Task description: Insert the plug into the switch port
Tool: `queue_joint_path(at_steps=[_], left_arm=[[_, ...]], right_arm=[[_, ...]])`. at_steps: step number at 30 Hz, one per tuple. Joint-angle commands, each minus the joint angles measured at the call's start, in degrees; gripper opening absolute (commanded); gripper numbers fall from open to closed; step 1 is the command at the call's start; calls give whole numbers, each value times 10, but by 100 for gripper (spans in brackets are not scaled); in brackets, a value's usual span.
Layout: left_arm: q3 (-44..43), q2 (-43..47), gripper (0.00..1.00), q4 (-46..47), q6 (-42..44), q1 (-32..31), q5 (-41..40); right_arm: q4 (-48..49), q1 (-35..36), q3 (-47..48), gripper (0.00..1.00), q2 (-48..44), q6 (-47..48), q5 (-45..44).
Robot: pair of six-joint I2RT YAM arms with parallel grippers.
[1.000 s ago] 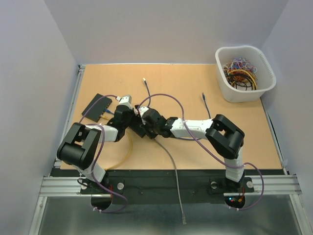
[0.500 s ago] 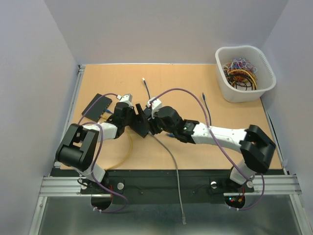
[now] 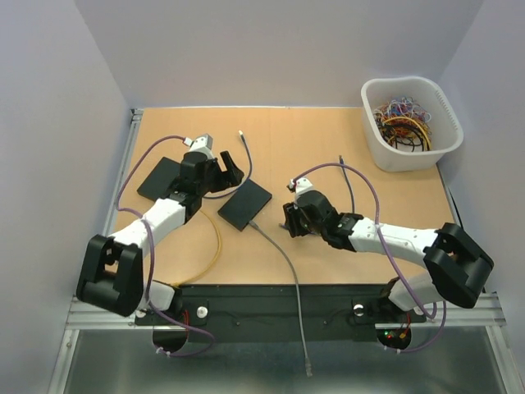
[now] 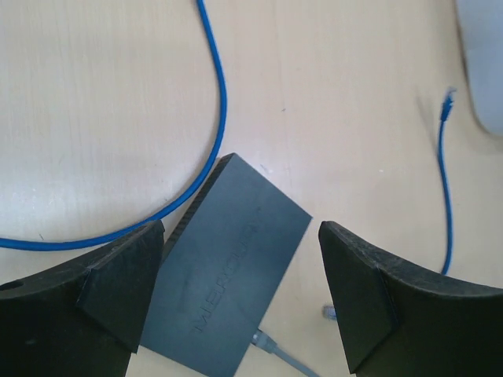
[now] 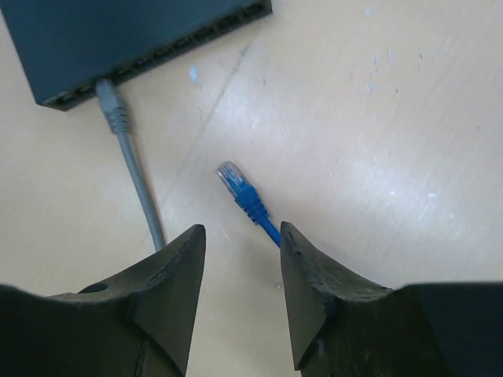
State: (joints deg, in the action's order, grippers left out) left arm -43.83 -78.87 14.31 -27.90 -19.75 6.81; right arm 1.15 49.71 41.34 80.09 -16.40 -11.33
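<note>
Both arms have pulled apart from their huddle over the switch (image 3: 244, 205), the left swinging off toward the far left and the right drawing back to the right, so the switch now lies uncovered.

Nearest, a grey cable (image 3: 283, 263) trails off the table's (image 3: 328, 148) near edge. Its grey plug (image 5: 110, 98) sits in a port on the switch's near side and looks seated. The right gripper (image 5: 241, 232) hangs low with its jaws partly apart and empty. A loose blue plug (image 5: 236, 184) lies on the table just beyond the fingertips, near the switch but apart from it. Farther on, the left gripper (image 4: 240, 236) hovers with jaws spread wide, holding nothing, between this switch and a second switch (image 3: 162, 178).

If the blue plug goes in next, the unheld switch would likely slide under the push. A pinch on the cable or latch rather than the plug body could twist it off line. A snag on the trailing grey cable could drag the switch.

Raised lettering on the switch top appears to read "MERCUSYS", though it is faint.
</note>
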Motion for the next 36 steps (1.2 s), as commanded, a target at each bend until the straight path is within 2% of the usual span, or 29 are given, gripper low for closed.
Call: queue_joint_path(at_steps=[1, 4, 5, 9, 14, 34, 36], left_arm=[[-43, 87, 91, -92, 11, 1, 7], [-73, 132, 91, -142, 39, 1, 1], [-79, 142, 91, -185, 47, 2, -3], [-87, 198, 91, -238, 106, 2, -53], [-55, 223, 93, -246, 137, 3, -117], [-40, 217, 93, -240, 145, 4, -93], [-41, 217, 93, -240, 145, 4, -91]], right_arm=[[5, -14, -3, 47, -1, -24, 16], [3, -16, 1, 47, 8, -17, 22], [2, -17, 2, 47, 12, -15, 25], [0, -18, 4, 46, 31, -19, 31], [0, -23, 6, 44, 61, -21, 25], [6, -29, 40, 42, 120, -13, 50], [6, -30, 41, 38, 125, -11, 53]])
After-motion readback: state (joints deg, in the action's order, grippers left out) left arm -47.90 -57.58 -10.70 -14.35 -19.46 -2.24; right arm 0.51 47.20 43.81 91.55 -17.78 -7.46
